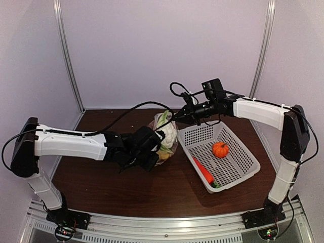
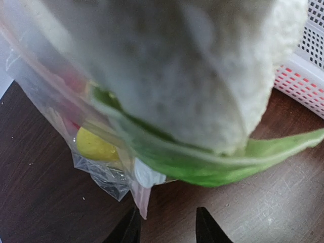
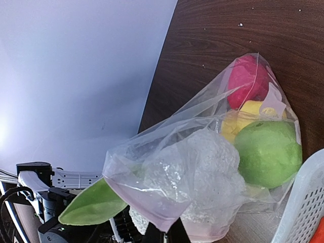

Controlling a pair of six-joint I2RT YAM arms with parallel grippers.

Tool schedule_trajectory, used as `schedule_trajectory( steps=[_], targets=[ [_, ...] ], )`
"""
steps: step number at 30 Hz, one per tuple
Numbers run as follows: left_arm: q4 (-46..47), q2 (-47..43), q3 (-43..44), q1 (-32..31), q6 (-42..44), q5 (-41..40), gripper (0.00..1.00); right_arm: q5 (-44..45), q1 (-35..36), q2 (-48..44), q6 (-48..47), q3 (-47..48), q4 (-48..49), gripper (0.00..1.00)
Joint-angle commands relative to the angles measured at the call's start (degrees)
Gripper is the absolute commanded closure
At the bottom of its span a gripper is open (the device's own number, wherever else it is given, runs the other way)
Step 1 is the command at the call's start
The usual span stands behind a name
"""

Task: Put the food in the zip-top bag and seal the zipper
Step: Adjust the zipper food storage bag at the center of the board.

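Cauliflower (image 1: 170,130) sits half inside the clear, open bag (image 3: 202,109).

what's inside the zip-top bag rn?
Through the bag: red pepper, lemon, green apple, with cauliflower at the mouth, its leaf sticking out. Anything beneath them is covered.

Top external: high behind both bases, looking down and forward across table (image 1: 126,190) to back wall (image 1: 162,50); far, whole scene in frame. Left wrist: jammed close to cauliflower (image 2: 202,76), blurred; bag (image 2: 101,177) below it, basket (image 2: 309,76) corner at right. Right wrist: close on bag from the other side, looking low along table toward left arm (image 3: 35,179). Shared by all three: bag, cauliflower, basket edge.
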Motion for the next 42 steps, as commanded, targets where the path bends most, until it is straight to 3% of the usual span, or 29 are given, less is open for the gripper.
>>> schedule_trajectory(
  steps=[1,8,10,12,14,19,20,22,26,31,42],
  targets=[
    [2.4,0.93,2.18,0.14,-1.34,-7.31,0.69,-1.06,0.09,-1.74,0.41,-0.5,2.34,1.0],
    [2.23,-1.98,3.16,0.52,1.28,-7.57,1.0,-1.21,-0.55,-1.92,0.15,-0.13,2.63,1.0],
    [-3.91,-4.34,9.2,0.25,2.98,-5.86,1.0,-1.16,-2.22,-1.91,-0.04,2.44,1.62,1.0],
    [-16.34,-7.03,20.18,-0.26,3.51,-5.06,1.0,-0.08,-4.84,-1.91,-1.6,6.55,-0.82,1.0],
    [-20.86,-10.02,27.78,-0.29,3.98,-2.45,1.0,1.97,-6.58,-1.91,-4.36,10.6,-3.97,1.0],
    [-18.93,-13.12,23.66,1.5,5.82,1.35,1.0,1.29,-7.38,-1.7,-4.27,12.56,-4.21,1.0],
    [-17.0,-13.11,21.1,1.49,5.63,2.7,0.95,1.37,-7.38,-2.28,-3.82,11.35,-3.12,1.0],
    [-9.52,-13.59,14.11,1.3,3.73,3.52,0.69,1.42,-7.41,-2.86,-3.28,9.17,-1.97,1.0],
    [13.5,-14.3,-1.25,0.33,4.26,1.8,0.48,1.22,-7.51,-3.07,-2.6,7.41,-0.93,1.0],
    [17.72,-6.91,-0.82,1.37,8.42,-3.91,0.46,1.27,-7.44,-3.83,-1.63,6.04,0.57,1.0],
    [27.48,-2.73,-4.02,11.59,15.57,9.76,0.47,0.27,-7.41,-4.61,0.57,3.35,3.81,1.0]
  ],
)
